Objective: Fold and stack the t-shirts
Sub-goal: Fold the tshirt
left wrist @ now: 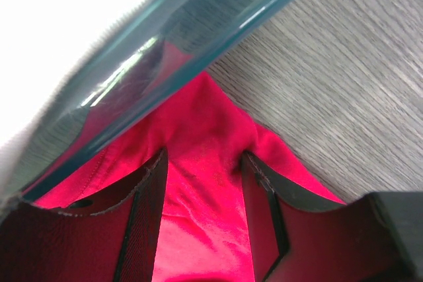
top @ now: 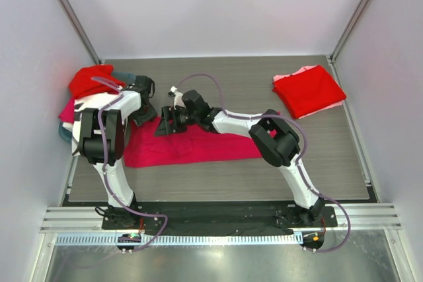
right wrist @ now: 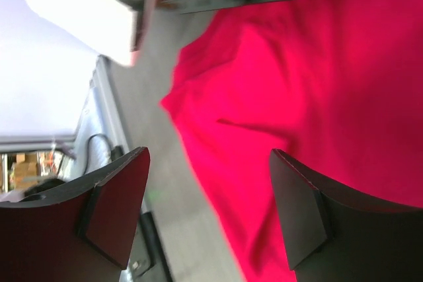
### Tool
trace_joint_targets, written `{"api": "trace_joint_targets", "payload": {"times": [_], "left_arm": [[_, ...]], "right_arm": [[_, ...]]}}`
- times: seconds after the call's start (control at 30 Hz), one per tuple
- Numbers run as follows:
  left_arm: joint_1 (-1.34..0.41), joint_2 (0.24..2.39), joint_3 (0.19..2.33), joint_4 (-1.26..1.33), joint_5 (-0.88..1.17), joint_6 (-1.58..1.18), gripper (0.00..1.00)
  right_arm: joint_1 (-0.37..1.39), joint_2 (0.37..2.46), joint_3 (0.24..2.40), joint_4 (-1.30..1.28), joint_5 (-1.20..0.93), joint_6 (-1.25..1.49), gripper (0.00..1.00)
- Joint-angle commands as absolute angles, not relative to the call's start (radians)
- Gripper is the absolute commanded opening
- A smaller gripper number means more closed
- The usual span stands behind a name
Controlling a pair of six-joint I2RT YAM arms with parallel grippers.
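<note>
Top external view, from the left: a heap of unfolded shirts [top: 89,82] sits at the far left of the tabletop [top: 218,183]. Just beside it, the left tool [top: 143,117] stands over the far left corner of the crimson t-shirt [top: 198,146], which lies flat with its long axis running left to right. Left wrist view shows the jaws partly apart astride that pointed corner, with nothing visibly clamped. The right tool [top: 166,122], wide open and empty, hovers just to the right over the shirt's far edge. A folded stack [top: 309,90] lies far right. No writing is readable.

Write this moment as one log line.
left gripper: astride crimson t-shirt corner, grip unclear | right gripper: open over it | folded red shirts: rear right
</note>
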State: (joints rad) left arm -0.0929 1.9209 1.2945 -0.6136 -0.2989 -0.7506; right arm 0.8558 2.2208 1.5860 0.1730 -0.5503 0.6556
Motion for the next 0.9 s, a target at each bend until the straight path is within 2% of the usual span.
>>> {"api": "trace_joint_targets", "payload": {"times": [0.0, 0.33, 0.43, 0.73, 0.87], "left_arm": [[-0.087, 1.904, 1.261, -0.578, -0.270, -0.749, 0.50], [-0.087, 1.910, 1.246, -0.545, -0.224, -0.750, 0.50], [-0.089, 1.916, 1.252, -0.546, -0.221, -0.747, 0.50], [-0.087, 1.924, 1.258, -0.549, -0.232, -0.742, 0.50], [-0.087, 1.922, 1.256, -0.552, -0.236, -0.742, 0.50]], "right_arm": [[0.850, 2.281, 1.657, 0.170, -0.495, 0.672, 0.79], [0.850, 2.365, 1.680, 0.264, -0.601, 0.744, 0.80], [0.857, 2.346, 1.612, 0.376, -0.678, 0.831, 0.79], [0.922, 2.250, 1.482, 0.414, -0.736, 0.867, 0.79], [0.942, 2.201, 1.396, 0.512, -0.767, 0.914, 0.79]]}}
